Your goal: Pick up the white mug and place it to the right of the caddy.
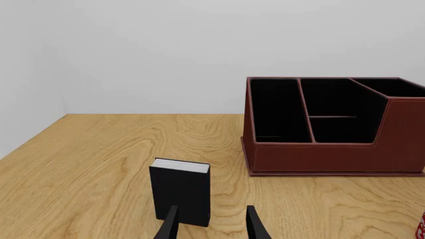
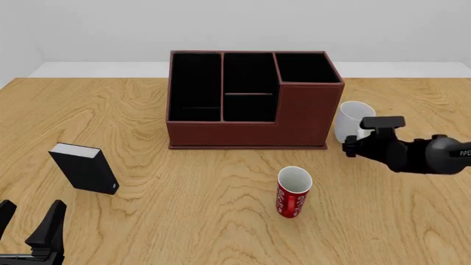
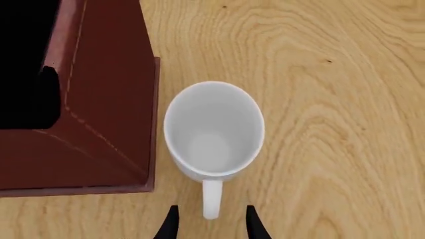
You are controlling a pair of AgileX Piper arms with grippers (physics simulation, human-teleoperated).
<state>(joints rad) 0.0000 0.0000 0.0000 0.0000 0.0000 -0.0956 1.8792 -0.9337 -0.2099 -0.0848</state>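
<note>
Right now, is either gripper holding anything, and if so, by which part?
Nothing is held. The right gripper is open, its fingertips straddling the white mug's handle without touching it. The left gripper is open and empty.

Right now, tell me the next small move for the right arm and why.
Probably lift the right tool straight up and clear. The white mug stands upright on the table, already just right of the caddy. The tool's fingers are spread on either side of the handle, not gripping it, so the placement looks done.
</note>
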